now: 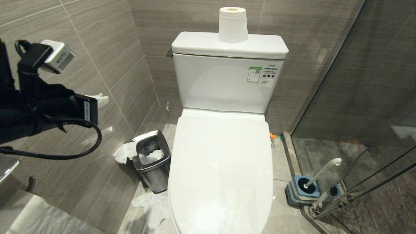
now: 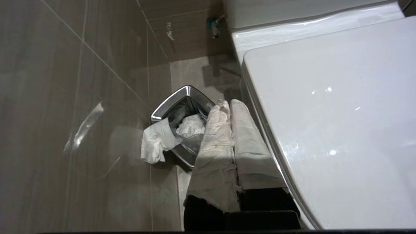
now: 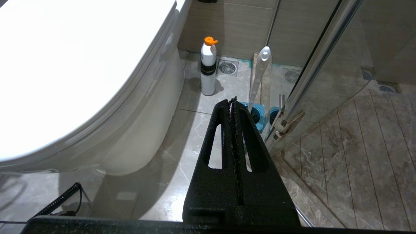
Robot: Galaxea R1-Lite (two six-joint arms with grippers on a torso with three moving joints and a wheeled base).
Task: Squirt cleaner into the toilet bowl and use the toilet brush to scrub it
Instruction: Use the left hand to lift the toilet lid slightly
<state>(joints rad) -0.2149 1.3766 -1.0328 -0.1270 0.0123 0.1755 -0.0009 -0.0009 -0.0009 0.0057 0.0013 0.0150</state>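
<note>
The toilet bowl (image 1: 221,169) fills the middle of the head view with its white lid down, hiding the inside. The cleaner (image 3: 208,70), a white bottle with an orange top, stands on the floor beside the toilet's right side. The toilet brush (image 1: 321,172) rests in its blue holder (image 1: 302,191) by the glass shower door. My left gripper (image 1: 103,98) hangs raised at the left near the wall. In the left wrist view the left gripper (image 2: 226,104) is shut and empty, its white-wrapped fingers above the bin and the lid's edge. My right gripper (image 3: 232,101) is shut and empty, low above the floor short of the brush holder.
A square steel bin (image 1: 152,159) with tissue hanging over its rim stands left of the toilet. More tissue (image 1: 152,204) lies on the floor. A toilet paper roll (image 1: 232,24) sits on the tank. The glass door (image 1: 357,113) closes off the right.
</note>
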